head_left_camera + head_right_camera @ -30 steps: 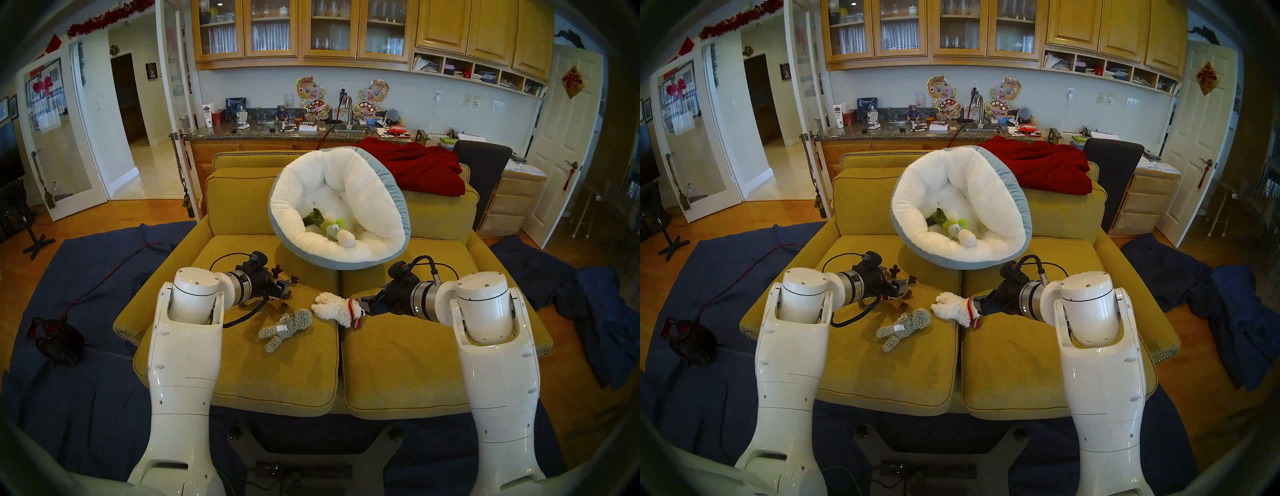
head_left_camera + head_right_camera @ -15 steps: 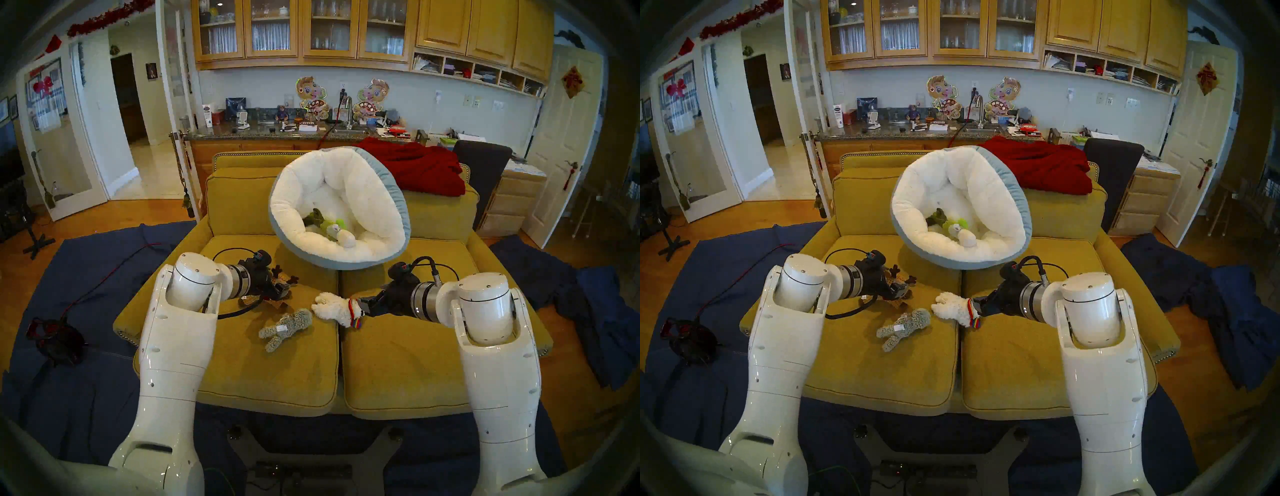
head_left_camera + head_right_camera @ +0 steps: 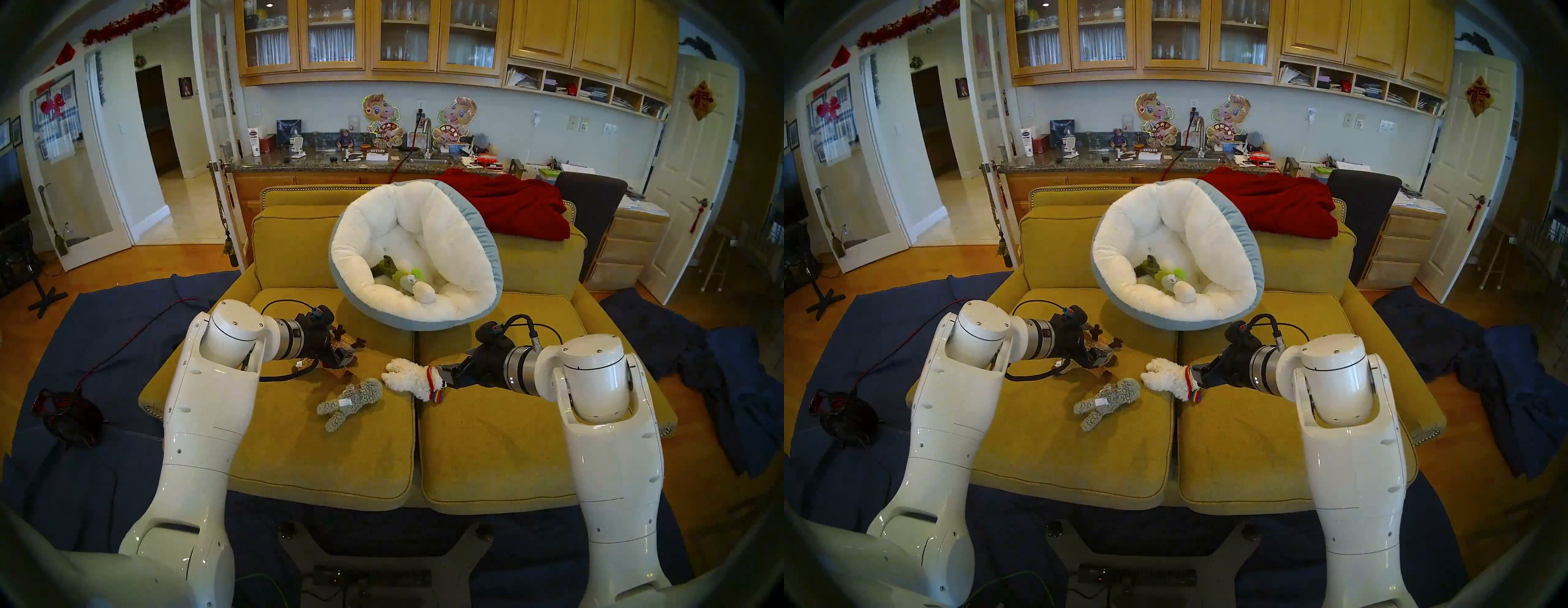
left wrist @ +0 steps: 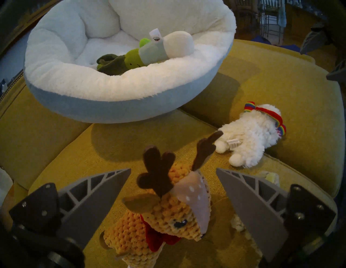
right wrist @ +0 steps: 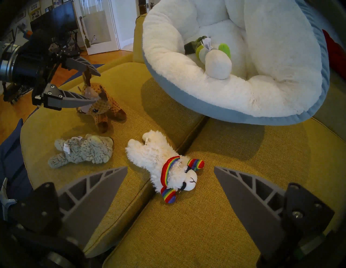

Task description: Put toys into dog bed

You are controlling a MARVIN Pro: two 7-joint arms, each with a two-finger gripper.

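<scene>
The dog bed [image 3: 407,308] leans tilted against the sofa back, white plush inside, light blue outside. In it lies a leek [image 3: 422,292]. A brown reindeer [image 4: 168,211] stands on the left seat cushion. My left gripper [image 4: 173,169] is open, with one finger on each side of its head. A white llama [image 5: 155,157] with a rainbow collar lies across the seam between the cushions. My right gripper [image 5: 171,167] is open just behind its head, not touching. A grey fuzzy toy [image 3: 350,397] lies loose on the left cushion.
A red blanket [image 3: 509,204] drapes over the sofa back, right of the bed. The mustard seat cushions [image 3: 339,458] meet at a middle seam. Dark blue cloths [image 3: 85,424] cover the floor on both sides. A cluttered counter [image 3: 339,163] runs behind the sofa.
My left elbow and forearm swung out to the left and the wrist rose a little, while the gripper stayed at the reindeer. The right arm and the toys did not move.
</scene>
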